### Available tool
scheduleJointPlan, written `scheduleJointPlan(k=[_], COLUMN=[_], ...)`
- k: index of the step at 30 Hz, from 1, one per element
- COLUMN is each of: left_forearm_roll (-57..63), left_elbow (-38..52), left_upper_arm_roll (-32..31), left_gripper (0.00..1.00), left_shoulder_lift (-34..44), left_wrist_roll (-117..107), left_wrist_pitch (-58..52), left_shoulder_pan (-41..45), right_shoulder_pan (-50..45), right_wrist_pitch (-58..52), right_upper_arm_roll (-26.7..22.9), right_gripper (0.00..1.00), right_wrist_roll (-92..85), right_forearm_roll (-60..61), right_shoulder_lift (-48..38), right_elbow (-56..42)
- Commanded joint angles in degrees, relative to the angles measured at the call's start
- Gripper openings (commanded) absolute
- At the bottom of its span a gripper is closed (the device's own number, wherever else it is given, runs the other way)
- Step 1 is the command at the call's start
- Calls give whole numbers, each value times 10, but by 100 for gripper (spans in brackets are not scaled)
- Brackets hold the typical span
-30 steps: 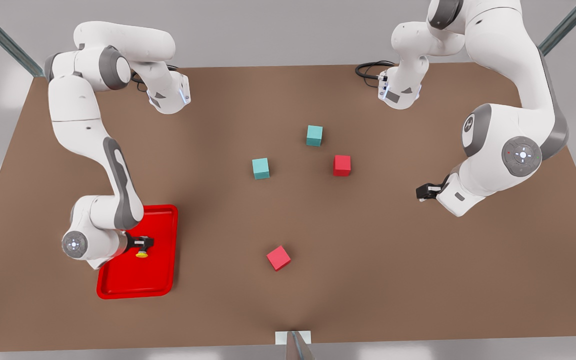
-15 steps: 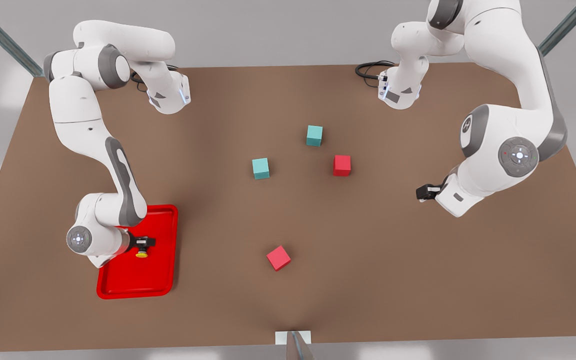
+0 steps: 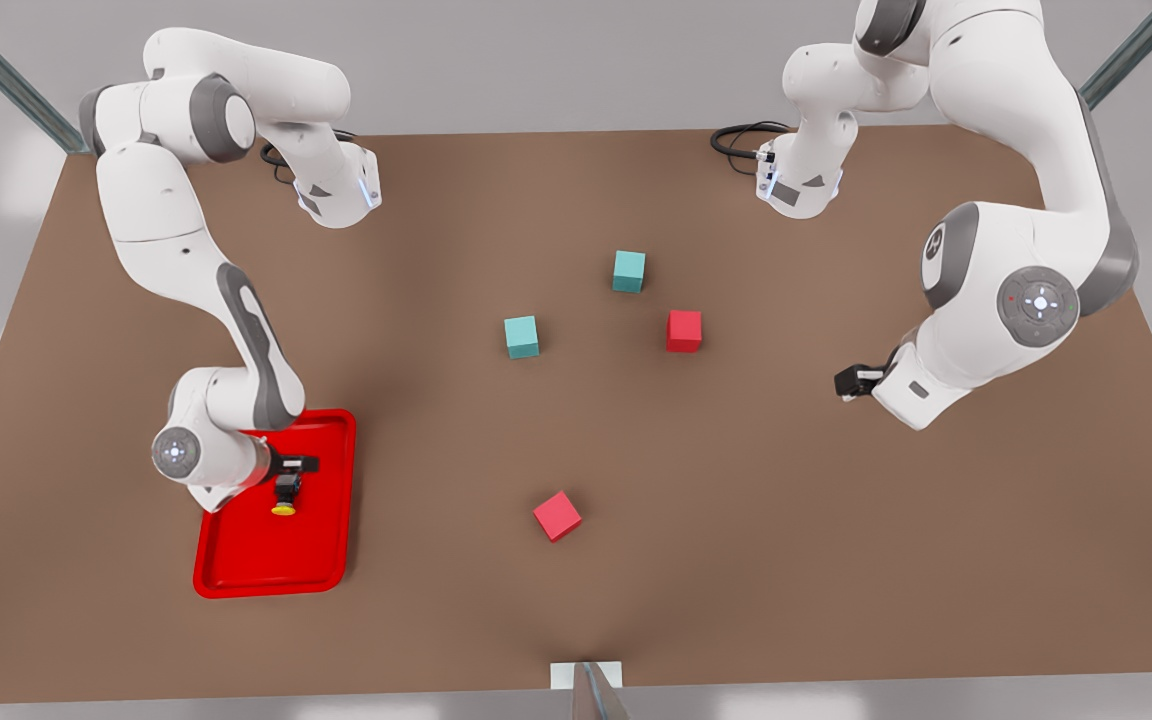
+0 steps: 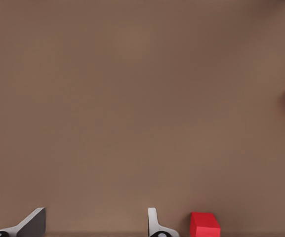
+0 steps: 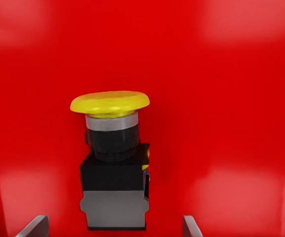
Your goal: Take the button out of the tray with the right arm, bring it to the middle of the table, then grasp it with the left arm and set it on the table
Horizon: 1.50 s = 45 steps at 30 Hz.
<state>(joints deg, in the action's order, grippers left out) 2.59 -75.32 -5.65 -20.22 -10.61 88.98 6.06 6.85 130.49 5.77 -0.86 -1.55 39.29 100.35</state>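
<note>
Button [image 5: 113,163] lies on its side in the red tray [image 3: 321,560], no lettering legible — right gripper [image 3: 288,476] over it, fingers [image 5: 33,226] spread and straddling its body. Left gripper [image 3: 844,383] hovers over bare table [image 3: 786,520] — fingers [image 4: 31,223] parted, empty.

Landmark: tray [image 3: 236,570], red, on table [image 3: 786,560] at front view's left. Button [image 3: 284,497] lies inside tray, upper half, yellow cap toward tray's near end. Right gripper [image 3: 298,465] over tray just beyond button's dark body; finger spread unclear. Left gripper [image 3: 848,381] well apart from tray, far across table at front view's right, arm waiting. Red cube [image 3: 557,516] nearest tray; two teal cubes [image 3: 522,337] [image 3: 628,271] and second red cube [image 3: 684,331] farther off.
</note>
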Motion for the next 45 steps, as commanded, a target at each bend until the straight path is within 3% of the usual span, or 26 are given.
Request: scheduleJointPlan(k=[1, 7, 8, 9, 14, 18, 23, 33, 37, 45], left_forearm_roll=[0, 0, 0, -1, -2, -4, -5, 0, 0, 0], left_elbow=[1, 6, 5, 7, 6, 6, 7, 5, 7, 7], left_upper_arm_roll=[-1, -1, -1, -2, -2, -3, -4, -3, -3, 2], left_gripper=[100, 100, 100, 100, 100, 100, 100, 100, 100, 100], left_shoulder_lift=[2, 5, 4, 4, 3, 4, 5, 6, 6, 6], left_wrist_roll=[-3, -3, -5, -5, -6, -6, -6, -2, -4, -6], left_wrist_pitch=[-8, -9, -8, -8, -8, -8, -8, -9, -8, -8], left_shoulder_pan=[0, 0, 2, 2, 3, 6, 5, 2, -3, -5], right_shoulder_pan=[-3, -5, -5, -5, -4, -3, -3, -4, -10, -173], right_wrist_pitch=[40, 49, 49, 49, 49, 47, 46, 16, -113, -197], right_upper_arm_roll=[0, 0, 0, 0, 0, 0, 0, 1, 17, 19], right_gripper=[100, 100, 98, 88, 85, 59, 47, 44, 44, 45], right_wrist_roll=[-15, -7, -8, -8, -13, -13, -13, -9, 18, 269], right_forearm_roll=[1, 6, 6, 6, 6, 6, 6, 6, 8, 27], right_shoulder_lift=[-2, 5, 5, 6, 7, 7, 7, -17, -26, 6], right_elbow=[3, -2, -2, -2, 0, 0, 0, -4, -96, -225])
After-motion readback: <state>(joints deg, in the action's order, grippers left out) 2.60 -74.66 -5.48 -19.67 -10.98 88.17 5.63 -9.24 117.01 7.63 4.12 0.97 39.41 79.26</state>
